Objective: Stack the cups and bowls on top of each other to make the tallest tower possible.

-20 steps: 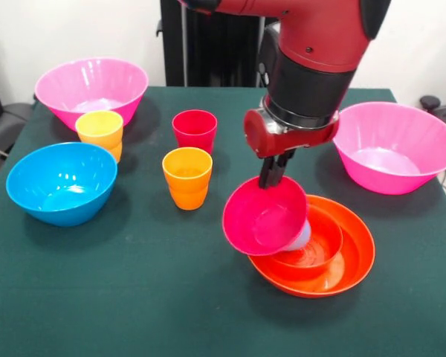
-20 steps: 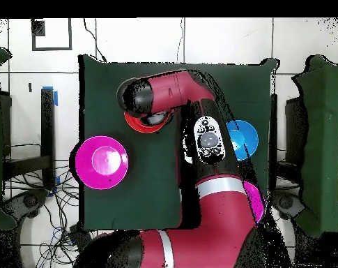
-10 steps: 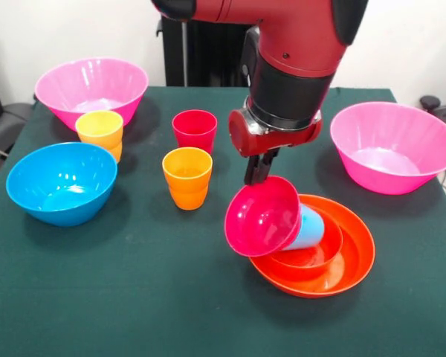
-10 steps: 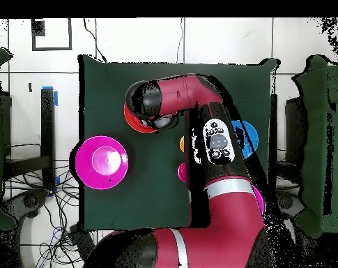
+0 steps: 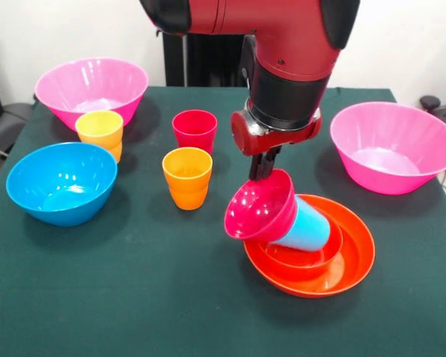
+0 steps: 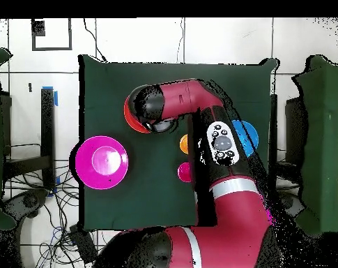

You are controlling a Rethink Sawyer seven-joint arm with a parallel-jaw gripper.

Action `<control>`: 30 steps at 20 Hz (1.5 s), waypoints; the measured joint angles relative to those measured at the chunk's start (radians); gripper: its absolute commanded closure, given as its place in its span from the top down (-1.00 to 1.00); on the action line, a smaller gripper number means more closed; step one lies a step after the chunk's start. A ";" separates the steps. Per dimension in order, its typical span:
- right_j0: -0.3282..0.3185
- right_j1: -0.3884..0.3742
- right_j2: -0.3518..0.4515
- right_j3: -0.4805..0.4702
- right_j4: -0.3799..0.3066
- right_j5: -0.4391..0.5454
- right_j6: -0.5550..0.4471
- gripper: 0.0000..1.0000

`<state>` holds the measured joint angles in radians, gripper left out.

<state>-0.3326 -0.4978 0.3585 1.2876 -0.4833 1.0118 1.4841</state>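
Note:
My gripper (image 5: 264,168) is shut on the upper rim of the small crimson bowl (image 5: 257,205), which hangs tilted with its mouth facing up and to the left. Pressed against the bowl's underside is the blue cup (image 5: 306,227). It lies on its side in the small orange bowl (image 5: 306,256), and that bowl is nested in the wide orange bowl (image 5: 342,268). A red cup (image 5: 195,129), an orange cup (image 5: 187,177) and a yellow cup (image 5: 99,132) stand upright to the left. In the overhead view the arm hides the gripper and the stack.
A blue bowl (image 5: 61,182) sits at the left. One large pink bowl (image 5: 91,89) is at the back left and another (image 5: 395,146) is at the right. From overhead I see a pink bowl (image 6: 100,161), the orange cup (image 6: 185,144) and the red cup (image 6: 185,172).
The gripper went down a little and shifted left with the crimson bowl. The bowl turned more side-on, and more of the blue cup now shows.

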 measured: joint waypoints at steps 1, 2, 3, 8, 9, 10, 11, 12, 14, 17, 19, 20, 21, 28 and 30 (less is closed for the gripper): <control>-0.006 0.000 0.010 0.007 0.003 0.000 0.000 -1.00; -0.017 0.001 0.026 0.019 0.008 0.000 0.000 -1.00; -0.022 0.001 0.035 0.025 0.011 0.000 0.000 -1.00; -0.056 0.001 0.089 0.061 0.025 -0.035 0.000 -1.00; -0.062 0.001 0.100 0.068 0.025 -0.051 0.000 -1.00; -0.068 0.001 0.110 0.073 0.025 -0.068 0.000 -1.00; -0.073 0.001 0.119 0.077 0.025 -0.087 0.000 -1.00; -0.078 0.001 0.129 0.080 0.025 -0.113 0.000 -1.00; -0.083 0.001 0.142 0.081 0.025 -0.144 0.000 -1.00; -0.089 -0.003 0.161 0.080 0.023 -0.210 0.000 -1.00; -0.088 -0.006 0.164 0.079 0.023 -0.235 0.000 -1.00; -0.085 -0.009 0.164 0.076 0.022 -0.256 0.000 -1.00; -0.083 -0.010 0.164 0.073 0.021 -0.269 0.000 -1.00; -0.066 -0.028 0.164 0.045 0.018 -0.304 0.000 -1.00; -0.060 -0.034 0.163 0.034 0.017 -0.304 0.000 -1.00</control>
<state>-0.3929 -0.5317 0.5220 1.3220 -0.4663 0.7076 1.4841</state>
